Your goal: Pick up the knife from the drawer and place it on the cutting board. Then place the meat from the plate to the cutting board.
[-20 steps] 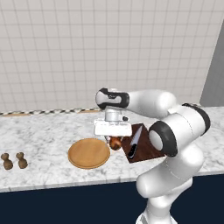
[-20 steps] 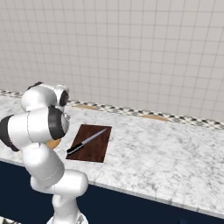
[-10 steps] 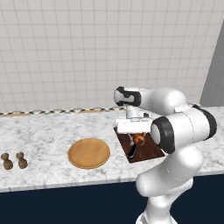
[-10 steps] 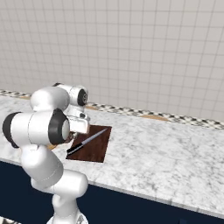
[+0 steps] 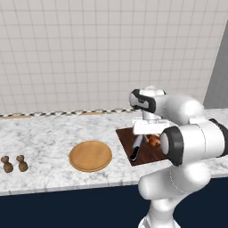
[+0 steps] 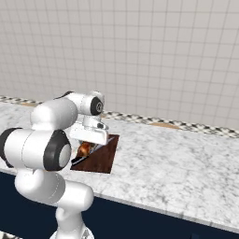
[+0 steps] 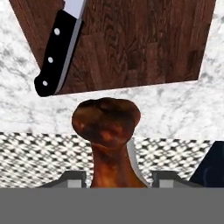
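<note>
Marble counter (image 5: 44, 138): knife (image 5: 136, 148) lies on cutting board (image 5: 127, 138), plate (image 5: 90, 155) bare. Gripper (image 5: 152, 136) pinches meat (image 5: 154, 140) by its thin end, hanging over the board's middle. Risk: release lands the meat on the blade; it rolls.

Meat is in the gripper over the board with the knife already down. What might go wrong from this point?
The gripper holds the meat by its narrow end, so the heavy end may swing or slip. The knife already lies on the cutting board close to the meat; a drop could land on it or knock it. The knife's handle reaches the board's front edge.
</note>
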Robot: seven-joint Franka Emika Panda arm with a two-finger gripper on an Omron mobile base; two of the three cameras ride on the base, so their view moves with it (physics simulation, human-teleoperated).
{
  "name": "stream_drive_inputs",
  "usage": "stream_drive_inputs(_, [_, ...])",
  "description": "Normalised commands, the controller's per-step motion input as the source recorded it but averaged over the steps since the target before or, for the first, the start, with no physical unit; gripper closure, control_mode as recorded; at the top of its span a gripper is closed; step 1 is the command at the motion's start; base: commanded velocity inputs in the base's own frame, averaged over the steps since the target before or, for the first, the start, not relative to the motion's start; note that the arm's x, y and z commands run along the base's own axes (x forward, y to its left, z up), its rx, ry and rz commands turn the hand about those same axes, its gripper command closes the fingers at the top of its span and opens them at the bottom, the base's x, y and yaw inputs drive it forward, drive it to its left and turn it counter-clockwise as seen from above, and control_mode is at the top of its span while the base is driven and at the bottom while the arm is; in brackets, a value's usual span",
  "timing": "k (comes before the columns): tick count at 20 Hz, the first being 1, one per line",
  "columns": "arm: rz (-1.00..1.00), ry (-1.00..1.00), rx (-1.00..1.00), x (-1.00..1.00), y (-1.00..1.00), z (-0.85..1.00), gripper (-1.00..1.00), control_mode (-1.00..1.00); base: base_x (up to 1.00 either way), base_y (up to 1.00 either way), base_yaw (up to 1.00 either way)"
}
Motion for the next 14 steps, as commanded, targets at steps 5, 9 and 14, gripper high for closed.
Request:
stream_drive_inputs(5, [0.0, -0.1, 0.04, 0.29, -0.44, -0.24, 1.0, -1.0, 0.0, 0.0, 0.0])
stream_drive_inputs(9, [0.0, 0.0, 0.09, 0.74, -0.31, -0.24, 1.0, -1.0, 0.0, 0.0, 0.0])
stream_drive_inputs(14, [0.0, 0.0, 0.08, 0.6, -0.01, -0.27, 1.0, -1.0, 0.0, 0.0, 0.0])
